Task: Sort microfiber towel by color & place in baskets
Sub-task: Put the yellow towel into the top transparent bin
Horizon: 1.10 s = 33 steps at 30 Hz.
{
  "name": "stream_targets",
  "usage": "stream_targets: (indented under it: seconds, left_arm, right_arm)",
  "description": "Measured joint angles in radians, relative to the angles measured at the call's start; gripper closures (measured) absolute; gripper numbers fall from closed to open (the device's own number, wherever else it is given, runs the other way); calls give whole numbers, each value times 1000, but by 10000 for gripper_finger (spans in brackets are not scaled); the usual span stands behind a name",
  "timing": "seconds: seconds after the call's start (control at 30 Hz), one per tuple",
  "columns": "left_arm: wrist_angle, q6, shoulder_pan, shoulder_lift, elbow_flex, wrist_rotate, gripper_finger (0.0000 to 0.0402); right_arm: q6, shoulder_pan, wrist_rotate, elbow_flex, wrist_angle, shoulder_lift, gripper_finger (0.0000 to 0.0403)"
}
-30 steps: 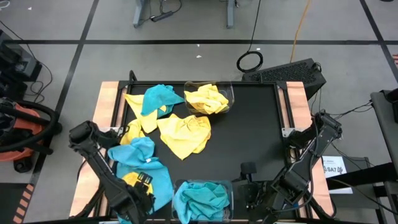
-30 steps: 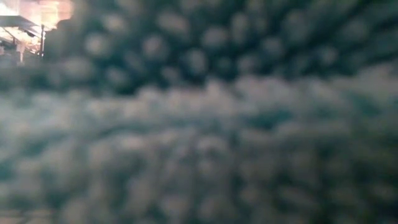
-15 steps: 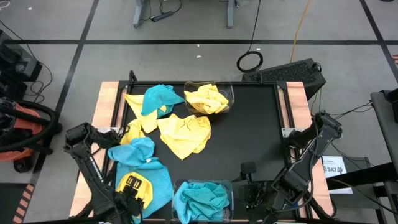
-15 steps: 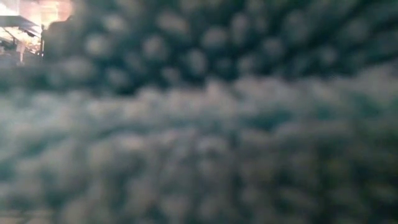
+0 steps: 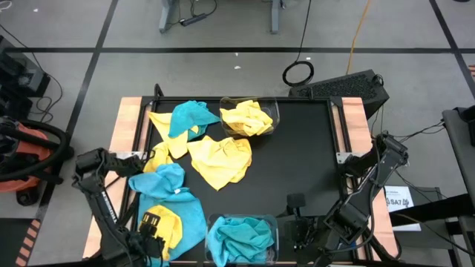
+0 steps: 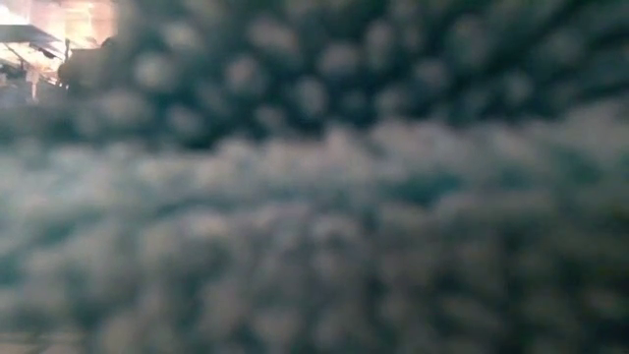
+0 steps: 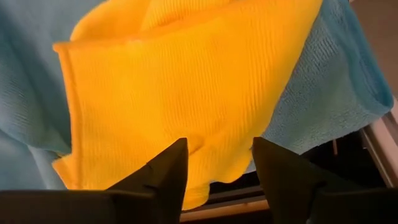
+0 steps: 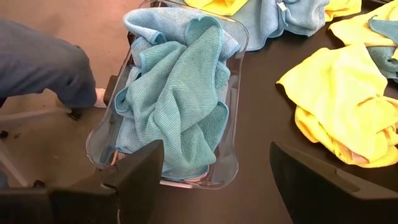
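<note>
While left gripper [image 7: 214,163] gapes — yellow towel [image 7: 186,81] beneath

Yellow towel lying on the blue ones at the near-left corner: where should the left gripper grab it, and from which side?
Best bet is the yellow towel's free hem, which overhangs the blue towel toward the table edge. The left gripper already faces that hem with its fingers apart. Come in level from the near edge and pinch only the yellow layer, so the blue cloth stays behind.

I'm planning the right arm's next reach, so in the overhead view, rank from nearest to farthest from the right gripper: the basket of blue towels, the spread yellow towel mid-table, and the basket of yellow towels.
From the right gripper:
1. Blue-towel basket, near edge, just beside it.
2. Spread yellow towel, mid-table.
3. Yellow-towel basket, far edge.
</note>
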Motion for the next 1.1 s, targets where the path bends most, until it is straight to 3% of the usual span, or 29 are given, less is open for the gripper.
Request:
stream_targets:
  seconds: [0.23, 0.4, 0.57, 0.83, 1.1]
  left_arm:
    - [2, -14, -14, 0, -49, -15, 150]
    - [0, -11, 0, 0, -93, -16, 142]
    - [26, 38, 22, 0, -114, -36, 201]
    - [99, 120, 55, 0, -160, -14, 382]
    - [96, 128, 73, 0, -150, 0, 397]
  right_arm:
    - [0, 0, 0, 0, 4, 0, 118]
    - [0, 0, 2, 0, 5, 0, 118]
    - [0, 0, 2, 0, 5, 0, 118]
    - [-7, 0, 4, 0, 7, 0, 118]
    - [-8, 0, 4, 0, 7, 0, 118]
